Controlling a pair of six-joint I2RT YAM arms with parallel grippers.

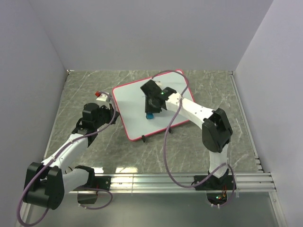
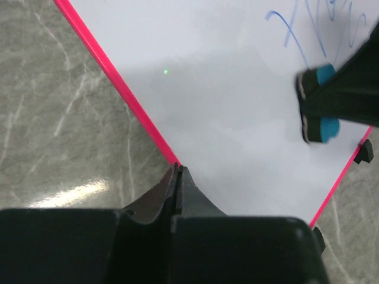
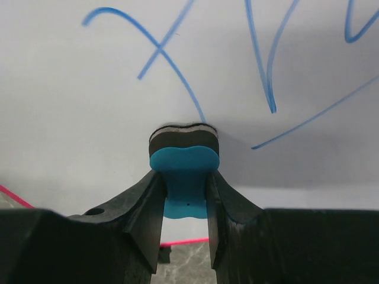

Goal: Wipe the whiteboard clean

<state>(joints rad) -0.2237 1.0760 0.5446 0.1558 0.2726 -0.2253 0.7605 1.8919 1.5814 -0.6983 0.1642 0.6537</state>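
Observation:
The whiteboard (image 1: 132, 104), white with a thin red-pink frame, stands propped up and angled on the grey marbled table. Blue scribbles (image 3: 267, 77) cross its surface. My right gripper (image 3: 185, 177) is shut on a blue eraser (image 3: 185, 160), whose dark felt face presses on the board just below the scribbles. From above, that eraser (image 1: 149, 115) sits near the board's middle. My left gripper (image 2: 177, 168) is at the board's left edge, jaws drawn together, its tips right at the pink frame (image 2: 118, 83). The left wrist view also shows the eraser (image 2: 324, 74) held by the right gripper's fingers (image 2: 349, 89).
A small white object with a red end (image 1: 100, 96) sits on my left wrist, just left of the board's far-left corner. Black feet (image 1: 143, 139) stick out from the board's near edge. Grey walls close in the table on three sides; a metal rail (image 1: 189, 179) runs along the front.

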